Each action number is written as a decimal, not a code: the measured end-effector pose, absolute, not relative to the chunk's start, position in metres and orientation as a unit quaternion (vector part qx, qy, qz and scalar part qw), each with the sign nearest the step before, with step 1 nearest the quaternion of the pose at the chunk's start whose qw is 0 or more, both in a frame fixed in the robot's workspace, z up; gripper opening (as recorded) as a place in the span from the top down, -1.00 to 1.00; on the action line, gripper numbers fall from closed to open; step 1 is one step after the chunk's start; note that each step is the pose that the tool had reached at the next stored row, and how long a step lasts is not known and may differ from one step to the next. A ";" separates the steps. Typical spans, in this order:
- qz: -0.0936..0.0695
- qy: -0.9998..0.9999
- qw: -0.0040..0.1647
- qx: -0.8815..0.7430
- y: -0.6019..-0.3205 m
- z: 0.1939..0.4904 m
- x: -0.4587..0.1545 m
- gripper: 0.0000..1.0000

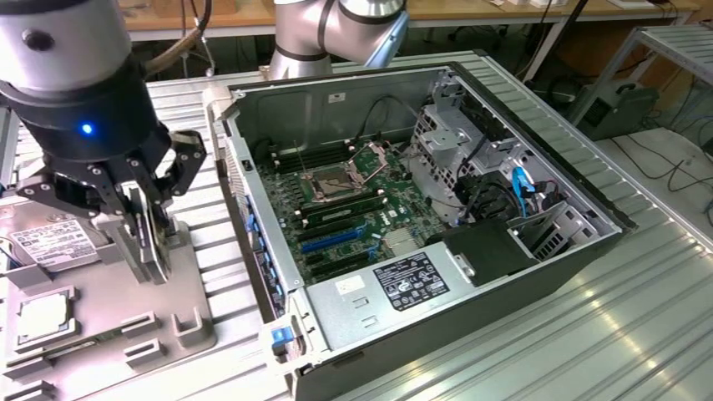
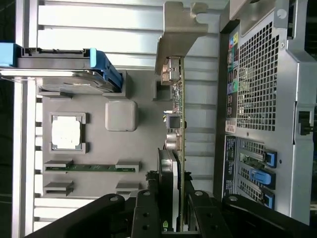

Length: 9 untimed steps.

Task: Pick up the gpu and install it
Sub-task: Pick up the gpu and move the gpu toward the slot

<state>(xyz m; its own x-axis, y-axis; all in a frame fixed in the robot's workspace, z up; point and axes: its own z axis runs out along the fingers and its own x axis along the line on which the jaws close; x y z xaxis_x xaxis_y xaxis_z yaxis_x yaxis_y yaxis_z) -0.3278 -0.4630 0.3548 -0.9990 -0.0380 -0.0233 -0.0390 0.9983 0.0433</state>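
The gpu (image 2: 179, 116) shows edge-on in the wrist view, a thin green card with its silver bracket (image 2: 179, 29) at the far end. It stands upright over the grey holder tray (image 1: 112, 309). My gripper (image 2: 173, 214) is shut on it, one black finger (image 2: 144, 210) against each face. In the exterior view, my gripper (image 1: 149, 227) hangs at the exterior view's left, beside the open computer case (image 1: 267, 276), with the gpu (image 1: 156, 261) pointing down toward the tray. I cannot tell whether the card's lower edge touches the tray.
The tray also holds a silver hard drive (image 1: 47, 244), a square processor chip (image 1: 45, 313) and a memory stick (image 2: 89, 168). The case lies open with its motherboard (image 1: 351, 209) and blue slots (image 1: 332, 242) facing up. Its perforated rear panel (image 2: 260, 94) is close to the card.
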 end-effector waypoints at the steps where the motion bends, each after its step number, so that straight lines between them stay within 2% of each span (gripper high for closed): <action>1: 0.022 1.000 0.011 -0.019 -0.463 0.359 -0.328 0.44; 9: 0.022 1.000 0.011 -0.019 -0.463 0.396 -0.328 0.44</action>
<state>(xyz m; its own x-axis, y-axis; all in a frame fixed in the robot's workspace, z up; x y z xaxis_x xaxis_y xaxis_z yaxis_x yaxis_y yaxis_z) -0.3277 -0.4629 0.3959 -0.9990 -0.0380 -0.0233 -0.0390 0.9983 0.0433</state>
